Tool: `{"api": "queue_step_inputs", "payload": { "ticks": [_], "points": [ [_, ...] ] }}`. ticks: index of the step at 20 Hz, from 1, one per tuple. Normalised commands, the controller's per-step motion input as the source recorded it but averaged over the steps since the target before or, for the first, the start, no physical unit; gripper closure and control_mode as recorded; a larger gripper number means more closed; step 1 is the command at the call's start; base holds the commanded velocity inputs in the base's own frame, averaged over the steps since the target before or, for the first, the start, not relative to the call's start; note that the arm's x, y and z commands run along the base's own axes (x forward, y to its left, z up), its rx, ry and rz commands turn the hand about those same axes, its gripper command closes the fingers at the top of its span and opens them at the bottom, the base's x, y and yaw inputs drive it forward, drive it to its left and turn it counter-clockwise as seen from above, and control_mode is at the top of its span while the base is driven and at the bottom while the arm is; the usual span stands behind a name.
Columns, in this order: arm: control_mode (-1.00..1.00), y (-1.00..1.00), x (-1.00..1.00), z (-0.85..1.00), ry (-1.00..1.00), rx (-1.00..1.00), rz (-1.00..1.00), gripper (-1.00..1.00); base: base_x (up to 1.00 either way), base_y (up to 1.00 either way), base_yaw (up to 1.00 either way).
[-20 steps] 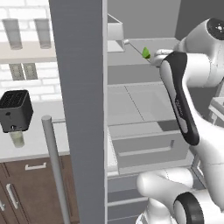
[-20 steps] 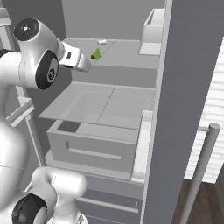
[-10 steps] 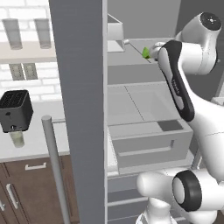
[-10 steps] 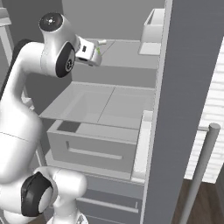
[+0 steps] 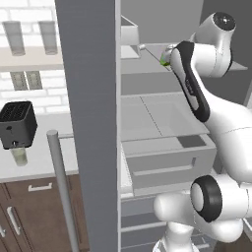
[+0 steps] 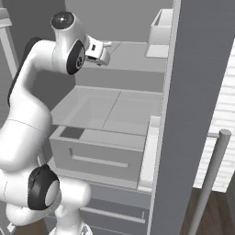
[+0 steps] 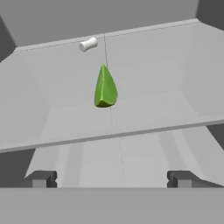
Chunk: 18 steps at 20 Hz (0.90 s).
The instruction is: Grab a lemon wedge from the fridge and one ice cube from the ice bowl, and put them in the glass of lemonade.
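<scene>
The fridge (image 5: pixel 88 123) door and shelves look smooth, matt grey – its bar handle (image 5: pixel 61 192) a duller satin metal. The lemon wedge (image 7: pixel 105 87) is waxy, faintly shiny. The toaster (image 5: pixel 17 123) reads as matt black plastic – cabinets (image 5: pixel 34 216) dark wood.

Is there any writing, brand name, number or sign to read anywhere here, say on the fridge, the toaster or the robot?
Yes: a small brand name, FRANKA, on the robot arm.
The fridge, the black toaster and the lemon wedge are all plain, with no labels or marks.
</scene>
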Motion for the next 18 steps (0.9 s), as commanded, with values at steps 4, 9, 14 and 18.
{"api": "queue_step_inputs", "payload": {
  "ticks": [4, 9, 14, 18],
  "points": [
    [-1.0, 0.02, 0.45, -0.1, 0.02, 0.0, 0.0, -1.0, 0.0, 0.0, 0.0],
    [-1.0, 0.03, 0.42, -0.09, 0.01, 0.0, 0.0, -1.0, 0.0, 0.0, 0.0],
    [-1.0, 0.04, 0.43, -0.12, 0.01, -0.01, 0.0, -1.0, 0.0, 0.0, 0.0],
    [-1.0, 0.03, 0.43, -0.12, 0.0, -0.01, 0.0, -1.0, 0.0, 0.0, 0.0]
  ]
}}
